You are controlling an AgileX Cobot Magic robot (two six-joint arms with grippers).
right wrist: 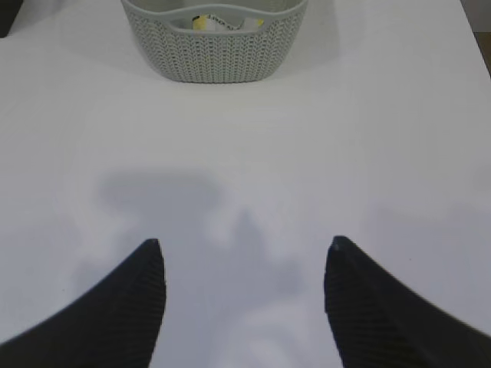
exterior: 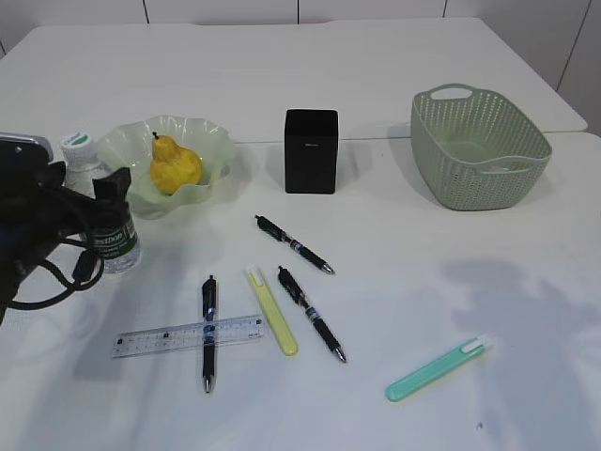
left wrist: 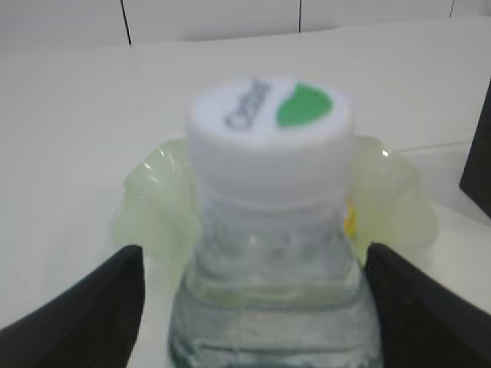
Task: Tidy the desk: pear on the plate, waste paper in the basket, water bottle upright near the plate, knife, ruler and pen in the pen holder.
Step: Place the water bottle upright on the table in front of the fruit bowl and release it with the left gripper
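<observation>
the bottle [exterior: 101, 211] stands upright at the plate's [exterior: 211, 150] 8 o'clock edge, the pear [exterior: 175, 166] already in the dish. the left gripper [left wrist: 253, 295] has its jaws spread either side of the bottle, with gaps showing, so nothing is gripped. risk: pulling back crookedly could let a finger clip the bottle and tip it onto the plate. the right gripper [right wrist: 244, 287] hangs open over bare desk [right wrist: 399, 153]. wrapper [right wrist: 219, 21] sits in the basket [right wrist: 219, 50].

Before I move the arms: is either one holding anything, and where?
Nothing held. The left gripper flanks the water bottle below its cap with gaps on both sides; the right gripper is empty.
</observation>
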